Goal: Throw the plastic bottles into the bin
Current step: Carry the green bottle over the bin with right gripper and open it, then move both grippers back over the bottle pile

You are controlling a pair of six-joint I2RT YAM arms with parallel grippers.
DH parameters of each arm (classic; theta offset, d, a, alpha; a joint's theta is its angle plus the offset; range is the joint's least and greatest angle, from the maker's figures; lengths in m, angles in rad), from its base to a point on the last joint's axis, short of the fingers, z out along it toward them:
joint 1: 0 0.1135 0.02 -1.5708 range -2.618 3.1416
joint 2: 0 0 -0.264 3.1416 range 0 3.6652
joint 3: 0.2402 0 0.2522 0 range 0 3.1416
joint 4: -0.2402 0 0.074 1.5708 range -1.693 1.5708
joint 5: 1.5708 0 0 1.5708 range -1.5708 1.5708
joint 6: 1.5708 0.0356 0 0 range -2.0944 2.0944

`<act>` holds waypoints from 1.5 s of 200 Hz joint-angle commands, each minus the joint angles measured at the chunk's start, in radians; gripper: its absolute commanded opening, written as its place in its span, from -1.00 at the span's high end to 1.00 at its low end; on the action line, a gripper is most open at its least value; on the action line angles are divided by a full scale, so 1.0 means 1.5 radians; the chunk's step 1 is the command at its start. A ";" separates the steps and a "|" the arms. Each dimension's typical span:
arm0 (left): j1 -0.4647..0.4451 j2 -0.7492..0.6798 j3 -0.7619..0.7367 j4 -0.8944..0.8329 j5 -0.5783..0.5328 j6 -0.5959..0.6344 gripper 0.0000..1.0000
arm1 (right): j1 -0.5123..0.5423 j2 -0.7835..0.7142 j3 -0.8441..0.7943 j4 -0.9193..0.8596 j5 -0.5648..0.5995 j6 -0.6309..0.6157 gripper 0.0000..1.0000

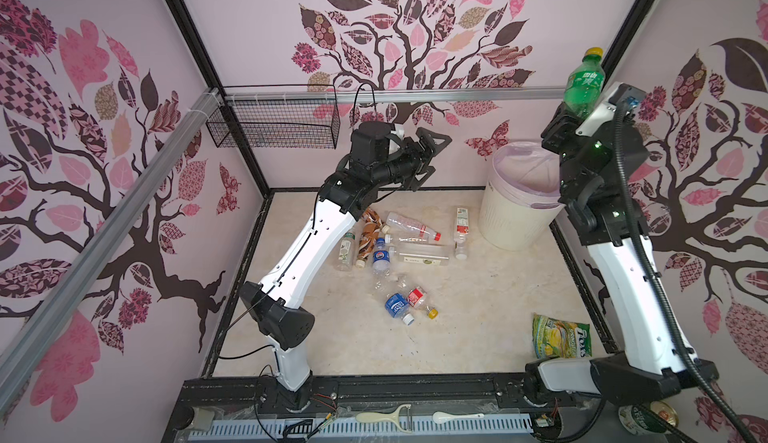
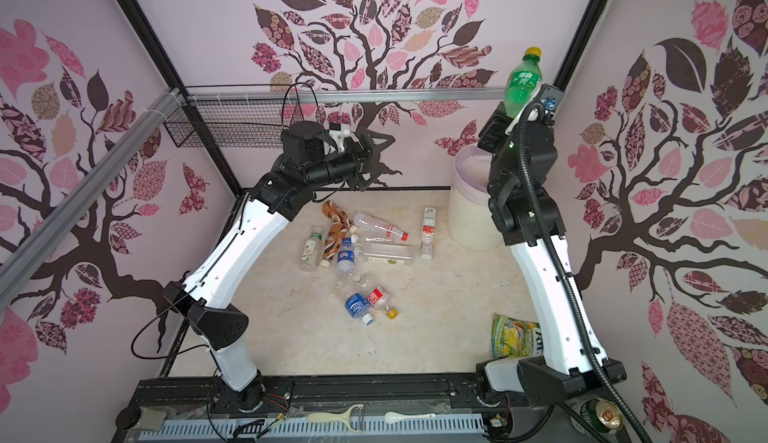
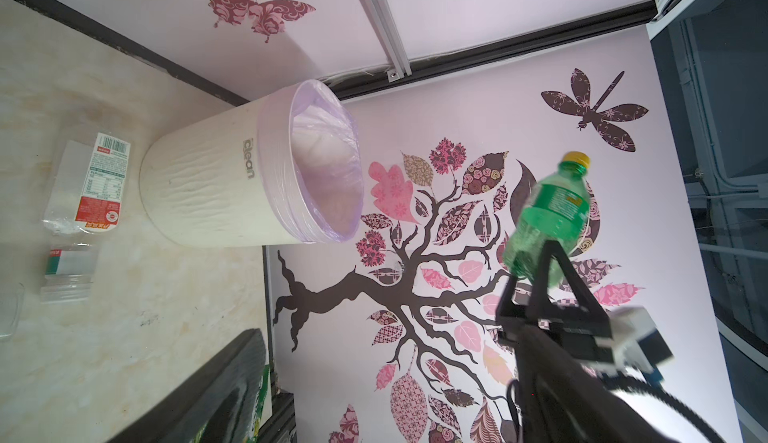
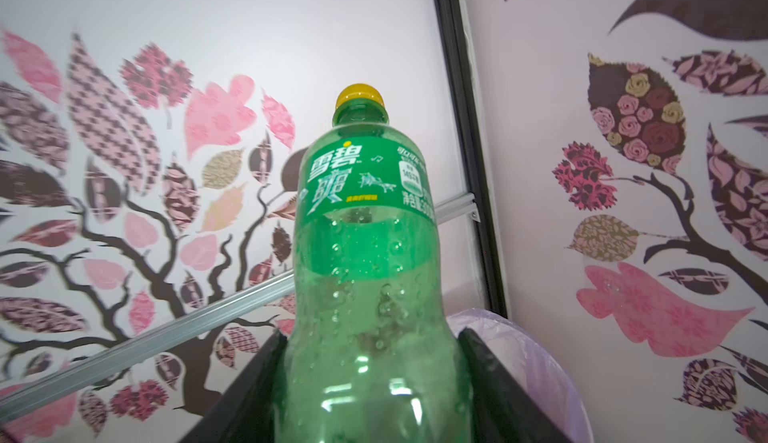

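Note:
My right gripper [image 1: 575,113] is raised high near the back right corner and is shut on the lower body of a green bottle [image 1: 584,83] with a yellow cap. The bottle stands upright, cap up, above the bin's far right rim. The right wrist view shows both black fingers pressed against the green bottle [image 4: 365,233], with the lilac liner behind. The cream ribbed bin [image 1: 511,220] stands at the back right of the floor. Several plastic bottles [image 1: 390,241] lie in a loose pile mid-floor. My left gripper [image 1: 434,161] hangs open and empty above the pile, pointing toward the bin [image 3: 199,195].
A black wire basket [image 1: 274,125] hangs on the back left rail. A yellow-green snack bag [image 1: 559,337] lies by the right arm's base. A green can [image 1: 648,418], a peeler [image 1: 386,416] and a spoon [image 1: 455,417] lie along the front frame.

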State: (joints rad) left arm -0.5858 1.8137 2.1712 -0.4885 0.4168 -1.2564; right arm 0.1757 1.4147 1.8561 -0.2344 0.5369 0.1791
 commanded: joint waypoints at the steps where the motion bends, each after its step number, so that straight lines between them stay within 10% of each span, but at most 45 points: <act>1: 0.001 -0.001 -0.020 -0.016 0.011 0.010 -0.96 | -0.063 0.104 0.020 -0.128 -0.032 0.105 -0.03; 19: 0.001 0.000 -0.021 -0.027 0.011 0.017 -0.96 | -0.092 0.168 0.072 -0.187 -0.069 0.135 -0.60; 57: 0.001 0.011 -0.030 -0.038 0.013 0.005 -0.96 | -0.097 0.232 0.228 -0.266 -0.109 0.139 -0.96; 185: 0.076 -0.007 -0.105 -0.197 -0.014 -0.015 -0.96 | -0.031 0.193 0.186 -0.329 -0.235 0.192 -0.99; 253: 0.233 -0.138 -0.361 -0.274 -0.094 0.149 -0.96 | 0.156 0.128 -0.074 -0.237 -0.328 0.234 -0.99; 300: 0.279 -0.200 -0.470 -0.284 -0.281 0.344 -0.96 | 0.243 0.146 -0.178 -0.198 -0.379 0.227 -0.99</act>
State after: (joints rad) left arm -0.1547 1.5467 1.5322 -0.9085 0.1619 -0.9657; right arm 0.5076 1.6577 1.6131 -0.5877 0.0338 0.5144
